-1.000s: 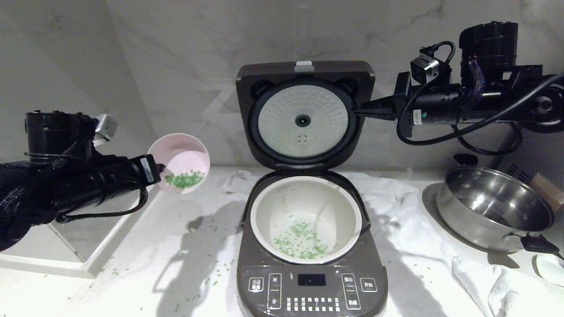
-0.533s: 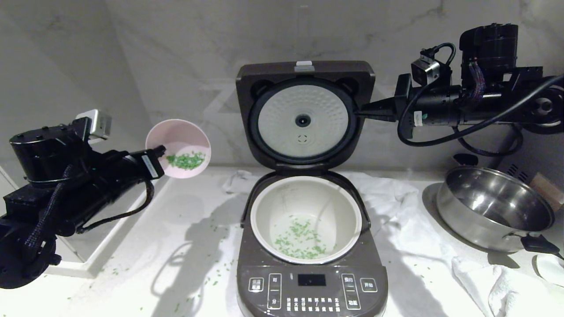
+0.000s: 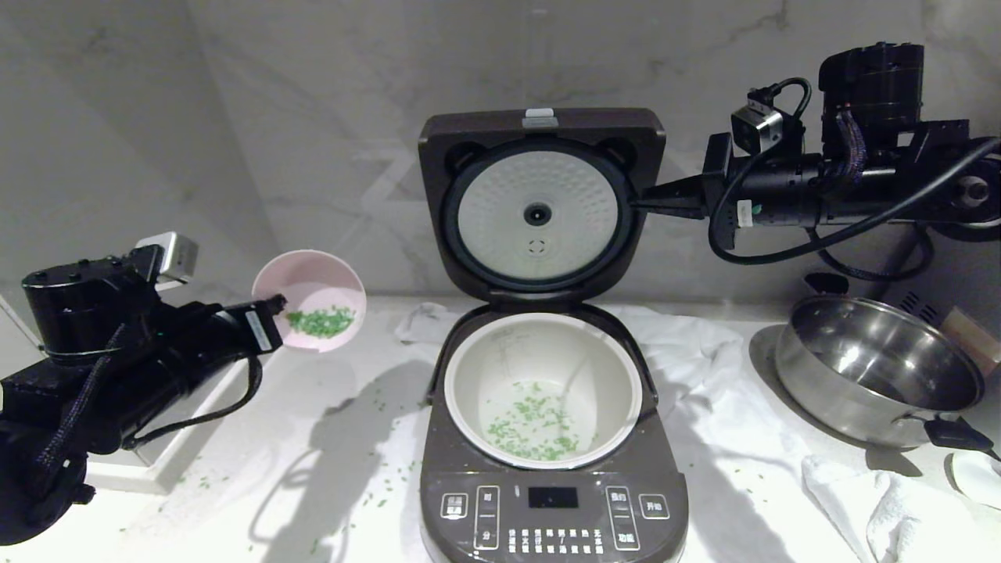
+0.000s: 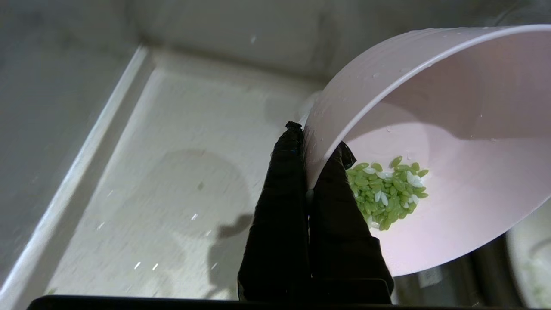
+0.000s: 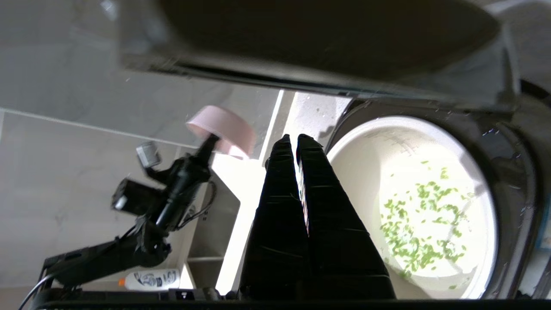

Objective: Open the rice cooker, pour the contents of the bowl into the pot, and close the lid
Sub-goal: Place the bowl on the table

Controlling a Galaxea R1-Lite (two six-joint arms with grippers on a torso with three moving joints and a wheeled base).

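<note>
A rice cooker [image 3: 552, 438] stands at the centre of the head view on a white worktop [image 3: 235, 469], its lid [image 3: 539, 205] raised fully upright so the pale dimpled plate underneath faces the camera. Opening is done. Below it the cream-white pot [image 3: 542, 387] sits in the cooker body with a scatter of green grains [image 3: 536, 426] on its floor, so part of the pour appears to be done.

At the left of the frame, well apart from the cooker, the left gripper [image 3: 275, 300] holds the pink bowl [image 3: 309, 299] in the air, its fingers [image 4: 282, 172] pinching the bowl's rim. The bowl is tilted, and a clump of green grains lies in its lower side. By my reading, that remainder has yet to go into the pot, and the lid has yet to be closed.

At upper right, the right gripper [image 3: 643, 202] rests level against the edge of the raised lid, its fingers [image 5: 282, 172] pressed together on nothing.

Loose grains dot the worktop left of the cooker. A rumpled white cloth [image 3: 696, 352] lies behind and right of it, and a steel pan [image 3: 876, 367] sits at far right. Nothing blocks the way from bowl to pot.
</note>
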